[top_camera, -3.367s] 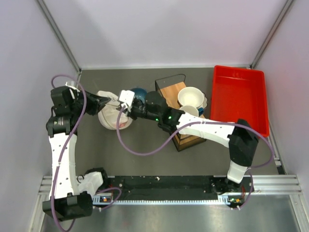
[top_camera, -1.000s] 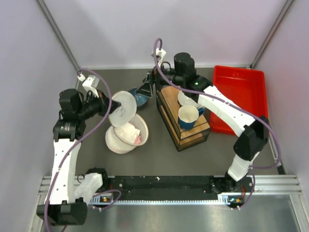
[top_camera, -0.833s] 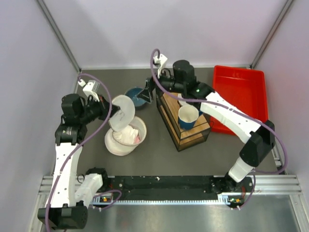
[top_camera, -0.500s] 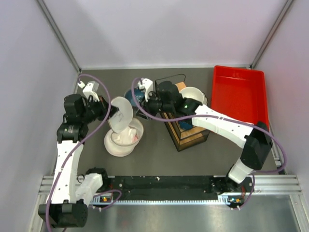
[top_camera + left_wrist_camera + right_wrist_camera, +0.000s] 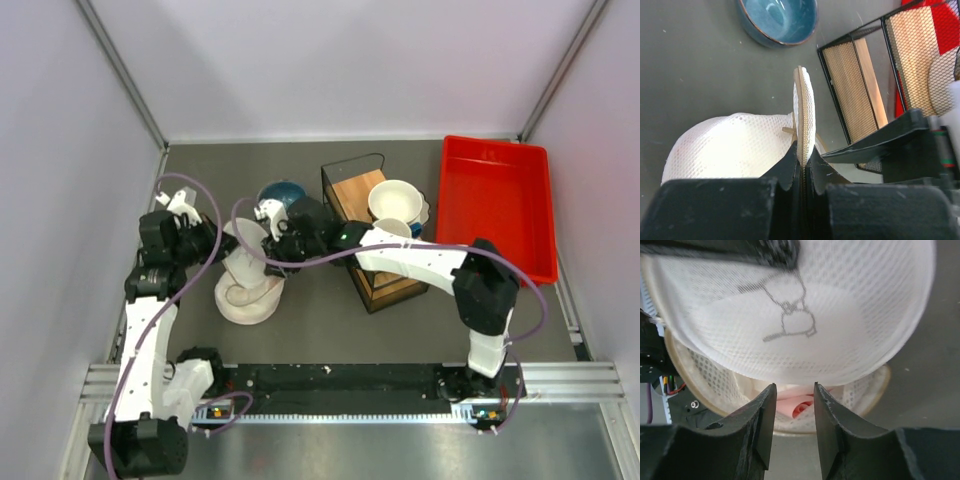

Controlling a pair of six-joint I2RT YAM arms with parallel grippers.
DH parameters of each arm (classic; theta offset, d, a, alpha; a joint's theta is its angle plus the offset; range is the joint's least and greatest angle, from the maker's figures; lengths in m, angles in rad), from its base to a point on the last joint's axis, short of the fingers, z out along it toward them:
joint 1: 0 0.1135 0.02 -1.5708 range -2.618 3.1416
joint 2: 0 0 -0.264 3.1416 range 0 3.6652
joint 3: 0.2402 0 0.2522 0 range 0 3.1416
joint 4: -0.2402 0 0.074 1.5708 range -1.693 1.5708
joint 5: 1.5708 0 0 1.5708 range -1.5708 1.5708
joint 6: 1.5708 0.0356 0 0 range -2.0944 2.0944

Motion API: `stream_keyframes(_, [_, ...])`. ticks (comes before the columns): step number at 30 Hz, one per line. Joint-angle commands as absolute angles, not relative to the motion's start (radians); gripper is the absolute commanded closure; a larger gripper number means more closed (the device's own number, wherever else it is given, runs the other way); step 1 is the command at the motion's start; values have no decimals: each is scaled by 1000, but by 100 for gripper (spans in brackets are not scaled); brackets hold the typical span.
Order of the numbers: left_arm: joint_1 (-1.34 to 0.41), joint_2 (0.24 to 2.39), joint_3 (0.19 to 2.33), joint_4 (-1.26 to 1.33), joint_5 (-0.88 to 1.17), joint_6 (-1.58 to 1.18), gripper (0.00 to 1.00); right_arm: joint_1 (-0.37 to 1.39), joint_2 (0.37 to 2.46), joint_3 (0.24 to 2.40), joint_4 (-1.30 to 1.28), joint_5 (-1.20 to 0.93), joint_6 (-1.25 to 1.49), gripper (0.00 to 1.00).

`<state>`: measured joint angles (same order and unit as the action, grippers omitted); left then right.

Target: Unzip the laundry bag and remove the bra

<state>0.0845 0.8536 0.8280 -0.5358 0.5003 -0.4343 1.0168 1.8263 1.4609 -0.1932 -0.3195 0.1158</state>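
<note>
From where I stood, the laundry bag (image 5: pixel 243 298) sat on the table left of centre, unzipped, with its round end flap (image 5: pixel 790 315) tipped up on edge. The left gripper (image 5: pixel 803 156) was clamped on the flap's rim, its jaws pressed together over the stiff edge. The right gripper (image 5: pixel 794 390) hung at the gap beneath the flap with its jaws apart and nothing between them. The bra (image 5: pixel 799 407) lay inside the bag, only a fold of pink showing through that gap. I thought the narrow pinch on the rim might slip and let the flap drop across the opening. The right fingers could also catch mesh along with the fabric and drag the light bag towards the blue bowl (image 5: pixel 283 192). A strap snagging on the zipper seemed just as likely.
</note>
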Motion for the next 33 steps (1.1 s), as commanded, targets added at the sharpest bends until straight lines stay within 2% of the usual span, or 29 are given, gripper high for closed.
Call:
stream_keyframes(1, [127, 779, 836, -511, 459, -480, 100, 1048, 1873, 1543, -172, -356, 143, 64])
stream_keyframes(8, [164, 758, 917, -511, 434, -474, 100, 1071, 1913, 1534, -172, -331, 147, 64])
stream_keyframes(10, [164, 775, 934, -518, 448, -482, 100, 1072, 1914, 1522, -176, -312, 143, 60])
stream_keyframes(12, [164, 782, 937, -529, 449, -485, 100, 1072, 1905, 1488, -175, -293, 135, 50])
stream_keyframes(14, [164, 778, 931, -529, 454, -492, 100, 1072, 1887, 1454, -176, -261, 130, 48])
stream_keyframes(23, [172, 758, 904, -525, 468, -500, 100, 1072, 1819, 1353, -187, -180, 112, 52])
stream_keyframes(28, [172, 801, 865, -486, 650, -495, 100, 1072, 1798, 1313, -201, 6, 60, 52])
stream_keyframes(33, [172, 810, 816, -439, 683, -531, 100, 1074, 1792, 1338, -193, 94, 25, 50])
